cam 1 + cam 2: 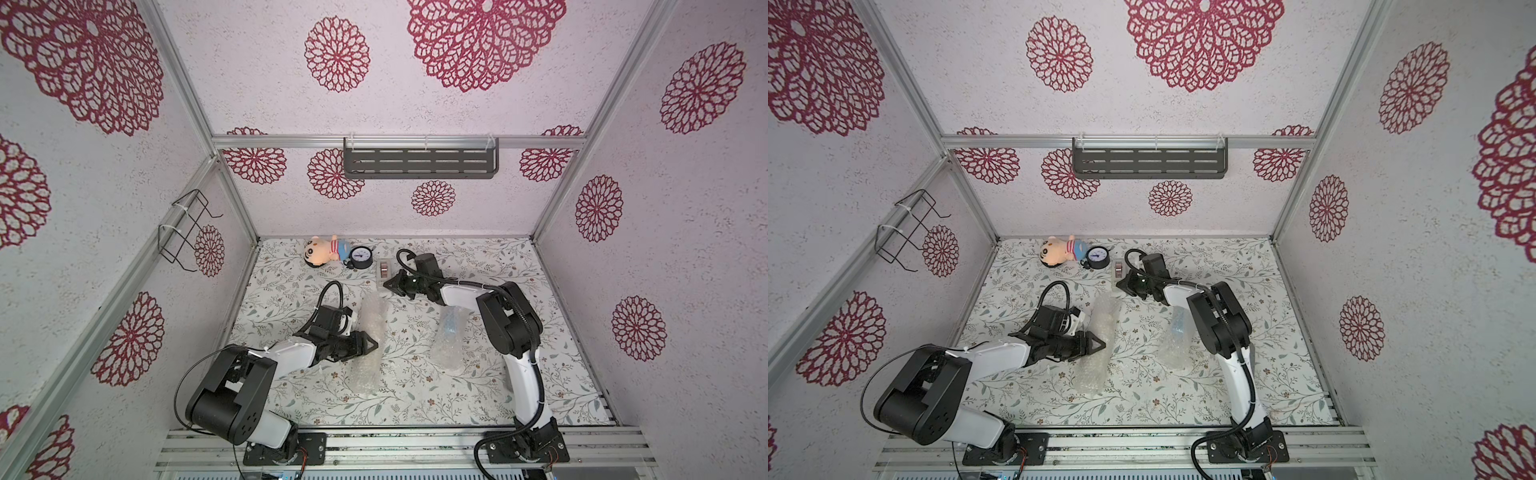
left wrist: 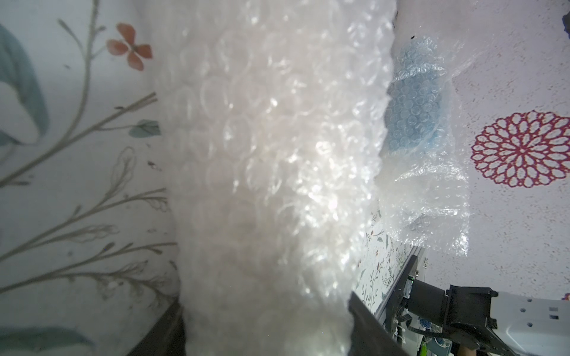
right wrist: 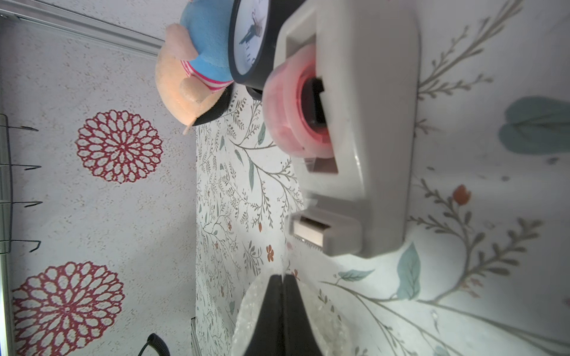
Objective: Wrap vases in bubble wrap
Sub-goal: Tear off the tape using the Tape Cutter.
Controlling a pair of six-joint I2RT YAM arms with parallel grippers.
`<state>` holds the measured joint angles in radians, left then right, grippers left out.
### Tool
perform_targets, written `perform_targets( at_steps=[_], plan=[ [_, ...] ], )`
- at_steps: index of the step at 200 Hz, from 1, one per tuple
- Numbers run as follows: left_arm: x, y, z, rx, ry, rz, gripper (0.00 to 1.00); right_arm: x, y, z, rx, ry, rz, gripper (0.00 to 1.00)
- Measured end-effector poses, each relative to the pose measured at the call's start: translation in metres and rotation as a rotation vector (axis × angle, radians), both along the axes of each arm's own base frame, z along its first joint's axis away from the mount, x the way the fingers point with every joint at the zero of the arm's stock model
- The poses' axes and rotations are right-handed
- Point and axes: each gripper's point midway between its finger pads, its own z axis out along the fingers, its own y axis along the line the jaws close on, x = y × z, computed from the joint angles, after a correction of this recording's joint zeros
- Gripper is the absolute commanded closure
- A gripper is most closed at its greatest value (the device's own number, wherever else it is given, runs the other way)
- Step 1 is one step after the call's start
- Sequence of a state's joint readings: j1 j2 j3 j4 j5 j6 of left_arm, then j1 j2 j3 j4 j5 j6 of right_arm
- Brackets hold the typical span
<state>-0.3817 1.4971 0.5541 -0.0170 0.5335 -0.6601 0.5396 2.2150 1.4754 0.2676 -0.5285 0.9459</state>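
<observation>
Bubble wrap (image 2: 271, 154), rolled into a tube on the counter (image 1: 561, 270), sits clamped in the part-open left claw (image 1: 372, 344). Blue vase (image 2: 413, 104) lies wrapped nearby. Right claw (image 3: 282, 279), fully closed, faces the tape dispenser (image 3: 370, 138). Risk: early release lets the untaped roll spring open.

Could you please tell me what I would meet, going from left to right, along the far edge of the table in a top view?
Plush doll → round black dial → tape dispenser.
</observation>
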Motion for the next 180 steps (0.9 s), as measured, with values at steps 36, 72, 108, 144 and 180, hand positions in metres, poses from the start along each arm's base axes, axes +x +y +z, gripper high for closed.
perform_targets(
  at_steps=[36,72,108,144,180],
  plan=[
    [0.0,0.0,0.0,0.0,0.0,0.0,0.56,-0.004,-0.002,-0.008,-0.017,0.01,0.003,1.0],
    [0.0,0.0,0.0,0.0,0.0,0.0,0.56,-0.006,-0.002,-0.011,-0.022,0.012,0.002,1.0],
    [0.0,0.0,0.0,0.0,0.0,0.0,0.56,-0.006,-0.001,-0.012,-0.028,0.011,-0.001,1.0],
    [0.0,0.0,0.0,0.0,0.0,0.0,0.56,-0.005,-0.002,-0.018,-0.054,-0.001,-0.006,1.0],
    [0.0,0.0,0.0,0.0,0.0,0.0,0.56,0.001,-0.001,-0.028,-0.088,-0.015,-0.007,1.0]
  ],
)
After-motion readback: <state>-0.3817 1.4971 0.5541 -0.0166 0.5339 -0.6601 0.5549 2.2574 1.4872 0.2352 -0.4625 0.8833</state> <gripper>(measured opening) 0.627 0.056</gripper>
